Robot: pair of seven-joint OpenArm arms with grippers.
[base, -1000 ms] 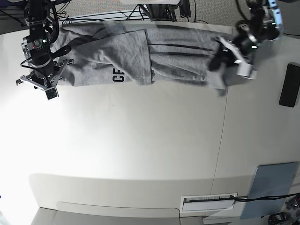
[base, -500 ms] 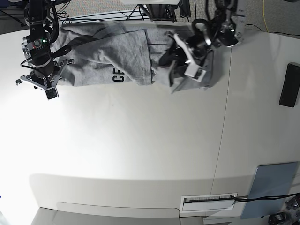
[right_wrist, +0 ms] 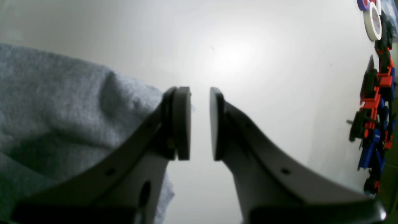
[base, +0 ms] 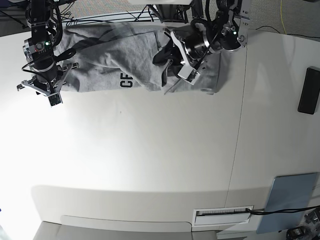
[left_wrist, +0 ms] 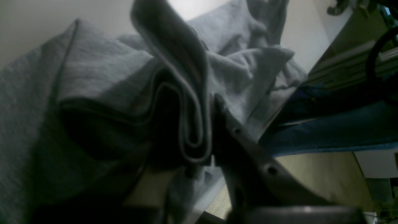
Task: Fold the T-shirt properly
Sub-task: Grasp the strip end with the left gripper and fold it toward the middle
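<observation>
The heather-grey T-shirt (base: 107,62) lies along the table's far edge, black letters showing near its front fold. My left gripper (base: 167,57) hovers over the shirt's right half, shut on a bunched, doubled hem edge (left_wrist: 192,130) that it holds up above the rest of the cloth. One dark finger (left_wrist: 236,137) shows; the other is hidden behind the fabric. My right gripper (base: 45,82) sits at the shirt's left end. In the right wrist view its pads (right_wrist: 182,124) stand apart with only bare table between them, and the T-shirt (right_wrist: 62,102) lies just to the left of the gripper (right_wrist: 200,121).
A black flat object (base: 308,91) lies at the right edge, a blue-grey pad (base: 290,202) at the front right, and a white labelled slot (base: 222,215) near the front. A seam (base: 237,145) runs down the table. Tape rolls and red, blue and black parts (right_wrist: 373,118) sit near the right arm.
My left gripper has carried the shirt's right end leftwards across the body, so the shirt now spans a shorter stretch. The right arm has not moved.
</observation>
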